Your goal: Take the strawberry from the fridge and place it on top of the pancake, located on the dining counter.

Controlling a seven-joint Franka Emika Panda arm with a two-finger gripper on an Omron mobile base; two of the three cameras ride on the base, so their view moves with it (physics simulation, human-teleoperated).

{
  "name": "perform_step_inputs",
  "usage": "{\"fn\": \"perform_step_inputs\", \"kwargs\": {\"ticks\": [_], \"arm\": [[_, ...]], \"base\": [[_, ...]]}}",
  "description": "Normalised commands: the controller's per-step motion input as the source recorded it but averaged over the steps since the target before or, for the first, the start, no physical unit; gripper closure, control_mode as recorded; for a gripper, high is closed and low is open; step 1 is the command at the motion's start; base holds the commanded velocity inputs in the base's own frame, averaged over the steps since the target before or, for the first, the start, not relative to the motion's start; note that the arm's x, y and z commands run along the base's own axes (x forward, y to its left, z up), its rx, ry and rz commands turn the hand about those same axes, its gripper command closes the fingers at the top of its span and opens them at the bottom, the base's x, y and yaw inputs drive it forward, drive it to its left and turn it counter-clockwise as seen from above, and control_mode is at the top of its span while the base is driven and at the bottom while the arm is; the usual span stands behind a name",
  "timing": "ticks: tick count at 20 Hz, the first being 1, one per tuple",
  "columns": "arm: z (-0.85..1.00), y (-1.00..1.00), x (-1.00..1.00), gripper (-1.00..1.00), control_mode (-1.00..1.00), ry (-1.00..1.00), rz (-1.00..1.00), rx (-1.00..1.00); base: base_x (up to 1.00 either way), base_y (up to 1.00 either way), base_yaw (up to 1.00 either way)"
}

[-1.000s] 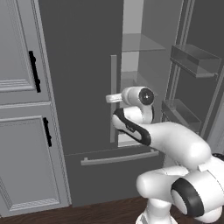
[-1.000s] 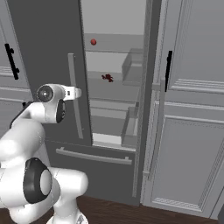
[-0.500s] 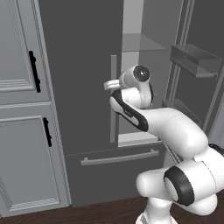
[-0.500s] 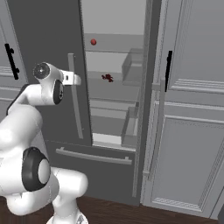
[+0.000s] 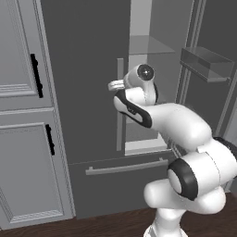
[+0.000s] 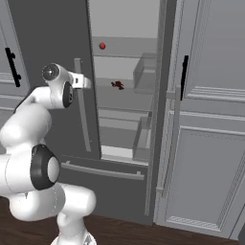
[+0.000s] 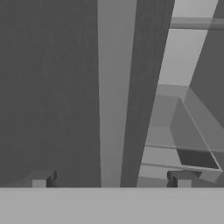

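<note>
A white robot arm is reaching toward a tall dark grey fridge [image 6: 52, 33] whose right door is standing open, and its gripper [image 7: 111, 179] is hanging released, with the two dark fingertips [image 7: 40, 179] spread wide on either side of the left door's long grey bar handle [image 7: 114, 87] and holding nothing. Inside the pale interior, a tiny red strawberry [image 6: 102, 46] is sitting on an upper shelf toward the back, well apart from the gripper. One shelf below it, a small dark red item [image 6: 116, 85] is lying near a clear bin [image 6: 146, 72], too small to identify.
</note>
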Motion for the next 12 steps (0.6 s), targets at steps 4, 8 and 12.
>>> {"fn": "perform_step_inputs", "kwargs": {"ticks": [4, 8, 12], "arm": [[0.0, 0.02, 0.43, -1.0, -1.0, 0.0, 0.0, 0.0], [0.0, 0.04, 0.35, -1.0, -1.0, 0.0, -0.02, 0.0], [0.0, 0.05, 0.24, -1.0, -1.0, 0.0, -0.04, 0.0]], "base": [[0.0, 0.0, 0.0], [0.0, 0.0, 0.0], [0.0, 0.0, 0.0]]}}
